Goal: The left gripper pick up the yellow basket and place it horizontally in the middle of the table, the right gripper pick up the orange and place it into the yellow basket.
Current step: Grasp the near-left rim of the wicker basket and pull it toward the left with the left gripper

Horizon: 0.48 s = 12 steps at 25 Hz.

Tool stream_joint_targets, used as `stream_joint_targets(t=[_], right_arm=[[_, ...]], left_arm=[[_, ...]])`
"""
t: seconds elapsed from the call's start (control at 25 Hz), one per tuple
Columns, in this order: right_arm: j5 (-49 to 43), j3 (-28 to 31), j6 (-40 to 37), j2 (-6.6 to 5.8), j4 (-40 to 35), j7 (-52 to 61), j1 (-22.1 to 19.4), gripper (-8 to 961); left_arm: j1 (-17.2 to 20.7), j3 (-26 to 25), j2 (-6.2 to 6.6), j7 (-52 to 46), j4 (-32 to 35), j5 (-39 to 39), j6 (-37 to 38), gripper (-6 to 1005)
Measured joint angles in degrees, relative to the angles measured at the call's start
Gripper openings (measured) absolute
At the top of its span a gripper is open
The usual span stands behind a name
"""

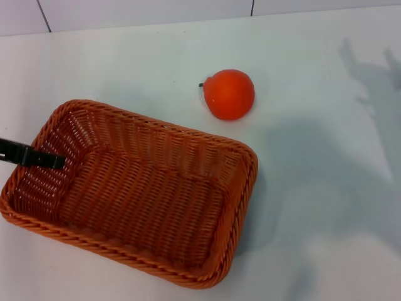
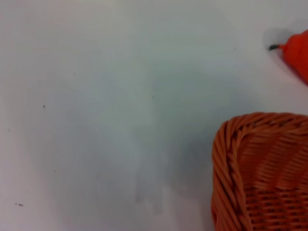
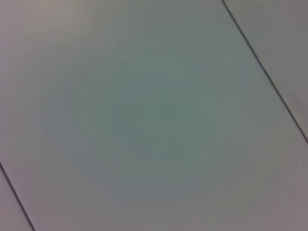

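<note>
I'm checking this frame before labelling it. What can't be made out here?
- Left claw: head view's left edge cuts it off, only one thin black tip shows over the woven orange-brown basket; open or shut unclear.
- Right claw: in no view.
- Glossy round orange: cropped by the left wrist view's edge.

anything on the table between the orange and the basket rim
Nothing: in the head view, only bare white table separates the orange from the yellow basket's far rim.
</note>
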Motion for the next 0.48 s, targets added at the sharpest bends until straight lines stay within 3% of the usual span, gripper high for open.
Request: stream_joint_targets(t=[0.12,0.48], right_arm=[[0.0,0.2,0.0,-0.04,0.0,0.0,-0.1,941],[0.0,0.9,0.0,-0.17,0.0,0.0,-0.1,942]], left_arm=[[0.0,1.1,0.00,-0.5,0.2,0.6,0.0,851],[0.0,1.3,0.04,-1.1,0.9,0.4,0.9,666]])
